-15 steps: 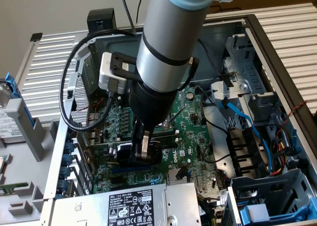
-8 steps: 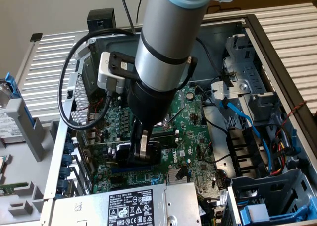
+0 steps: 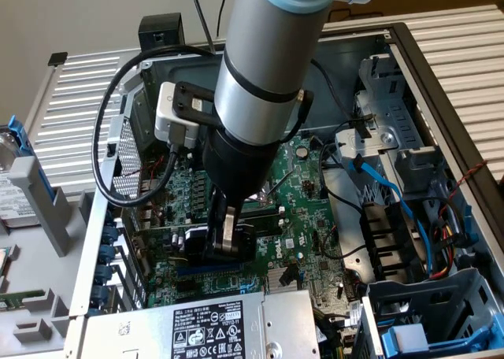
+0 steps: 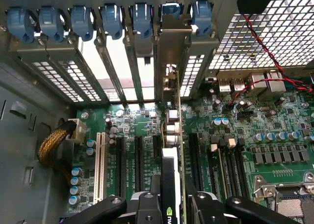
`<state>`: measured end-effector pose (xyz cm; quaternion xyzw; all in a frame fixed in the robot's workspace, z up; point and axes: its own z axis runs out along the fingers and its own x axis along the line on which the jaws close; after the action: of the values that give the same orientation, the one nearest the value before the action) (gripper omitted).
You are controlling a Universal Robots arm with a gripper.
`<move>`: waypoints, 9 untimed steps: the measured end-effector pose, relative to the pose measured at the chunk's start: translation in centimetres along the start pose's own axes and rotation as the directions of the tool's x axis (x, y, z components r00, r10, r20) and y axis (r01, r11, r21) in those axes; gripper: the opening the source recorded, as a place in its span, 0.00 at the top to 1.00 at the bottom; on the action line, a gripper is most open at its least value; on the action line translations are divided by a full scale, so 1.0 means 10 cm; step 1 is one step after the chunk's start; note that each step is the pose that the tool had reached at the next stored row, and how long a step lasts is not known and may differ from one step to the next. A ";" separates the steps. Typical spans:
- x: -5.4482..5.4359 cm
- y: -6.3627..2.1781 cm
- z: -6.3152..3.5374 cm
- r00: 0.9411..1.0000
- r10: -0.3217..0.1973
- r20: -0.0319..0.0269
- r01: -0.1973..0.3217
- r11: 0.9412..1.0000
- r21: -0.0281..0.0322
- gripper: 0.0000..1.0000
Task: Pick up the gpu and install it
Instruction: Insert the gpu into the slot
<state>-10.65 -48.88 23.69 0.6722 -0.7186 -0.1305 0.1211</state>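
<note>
One card is all I am handling: the gripper (image 4: 172, 207) is sitting partly closed, its fingers (image 4: 147, 207) pinching the gpu (image 4: 171, 150) by its upper edge. The gpu is hanging upright and edge-on over the motherboard (image 4: 274, 130), with its silver bracket (image 4: 172, 52) reaching the far wall under the blue latches (image 4: 142, 15). I cannot tell whether its connector is touching a slot.

I am judging that seating it well means keeping the card vertical, running its edge parallel to the long black slots, letting the bracket slide flat against the far wall, and pressing straight down without rocking.

For writing, I am seeing a green-and-white mark on the shroud between the fingers, likely an Nvidia logo. The power supply label (image 3: 209, 331) at the near side is carrying white print too small for me to read
</note>
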 end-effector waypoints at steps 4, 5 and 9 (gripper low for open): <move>0.00 0.000 0.000 1.000 -0.003 -0.001 0.003 1.000 0.000 0.71; 0.00 0.000 0.000 1.000 -0.004 -0.002 0.004 1.000 0.000 0.71; 0.00 0.000 0.000 1.000 -0.015 -0.006 0.015 1.000 0.000 0.71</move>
<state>-10.65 -48.88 23.69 0.6780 -0.7132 -0.1296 0.1221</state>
